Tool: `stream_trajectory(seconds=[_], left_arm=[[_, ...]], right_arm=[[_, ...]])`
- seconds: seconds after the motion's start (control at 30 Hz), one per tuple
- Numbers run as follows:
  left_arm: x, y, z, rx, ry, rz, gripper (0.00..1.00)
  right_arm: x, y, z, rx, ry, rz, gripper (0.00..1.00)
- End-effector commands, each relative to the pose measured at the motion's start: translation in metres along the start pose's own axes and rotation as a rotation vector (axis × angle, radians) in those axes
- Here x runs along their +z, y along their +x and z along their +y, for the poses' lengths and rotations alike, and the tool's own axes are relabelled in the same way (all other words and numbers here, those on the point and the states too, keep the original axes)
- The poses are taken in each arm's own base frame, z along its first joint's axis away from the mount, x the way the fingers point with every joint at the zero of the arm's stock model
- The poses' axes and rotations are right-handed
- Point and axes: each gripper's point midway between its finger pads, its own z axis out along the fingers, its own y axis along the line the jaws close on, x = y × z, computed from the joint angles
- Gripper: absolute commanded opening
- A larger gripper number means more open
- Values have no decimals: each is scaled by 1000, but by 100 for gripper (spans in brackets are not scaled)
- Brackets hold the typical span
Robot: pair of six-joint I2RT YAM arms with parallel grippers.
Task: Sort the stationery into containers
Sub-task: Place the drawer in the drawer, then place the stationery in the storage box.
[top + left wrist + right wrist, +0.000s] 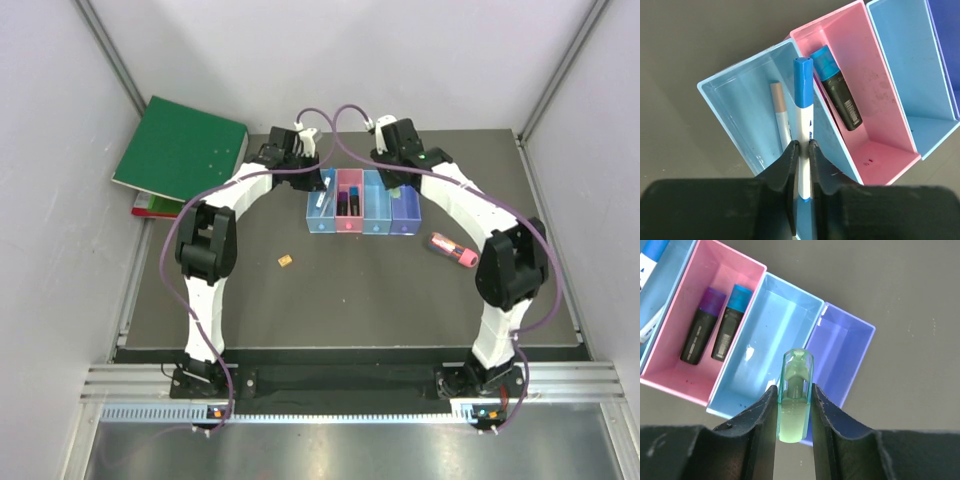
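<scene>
Counter [350, 300]: dark and flat, carrying every item listed. Green binders [180, 150]: stacked at the far left corner, not counted among the things to be sorted. Row of bins [405, 228]: four joined trays, light blue, pink, light blue and purple, set at the far middle; thin plastic, judged light and easily shoved if knocked. Pink-red tube [452, 250]: found lying on the counter to the right of the bins and apart from them; chunky and rigid, judged light and apt to roll, best taken across the middle of its barrel. Blue-capped pen [803, 90]: clamped by the left jaws across its white barrel, cap pointed forward over the leftmost light blue bin [735, 107], in which a thin stick [781, 115] lies; stiff, smooth, light. Markers [697, 342]: two, black-bodied, laid in the pink bin [670, 375]. Green piece [796, 370]: short and clear-capped, pinched between the right jaws above the wall shared by the second light blue bin and the purple one; hard and slick, judged prone to slipping. Orange piece [285, 261]: tiny, loose on the counter left of the bins; judged awkward to pinch, best taken squarely from above.
</scene>
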Motion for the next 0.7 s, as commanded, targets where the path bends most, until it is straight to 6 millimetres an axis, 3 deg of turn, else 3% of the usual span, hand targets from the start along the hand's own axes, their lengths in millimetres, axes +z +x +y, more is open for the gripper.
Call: stream_trajectory(seconds=[0.0, 0.1, 0.13, 0.17, 0.2, 0.4, 0.67], left_arm=[[3, 1, 3, 37, -9, -6, 16], [2, 5, 4, 34, -13, 1, 17], [2, 5, 4, 34, -12, 2, 20], [1, 4, 4, 37, -14, -2, 31], [1, 4, 4, 38, -13, -1, 34], [-7, -6, -2, 46, -5, -24, 45], [-34, -39, -22, 42, 29, -103, 47]], right_arm=[[11, -35, 2, 5, -13, -81, 0], [25, -40, 6, 5, -22, -83, 0], [28, -42, 9, 4, -27, -89, 0], [35, -39, 13, 0, -35, -79, 0], [39, -38, 14, -2, -38, -73, 0], [63, -25, 23, -11, -52, -34, 0], [78, -10, 38, -33, -75, 6, 0]])
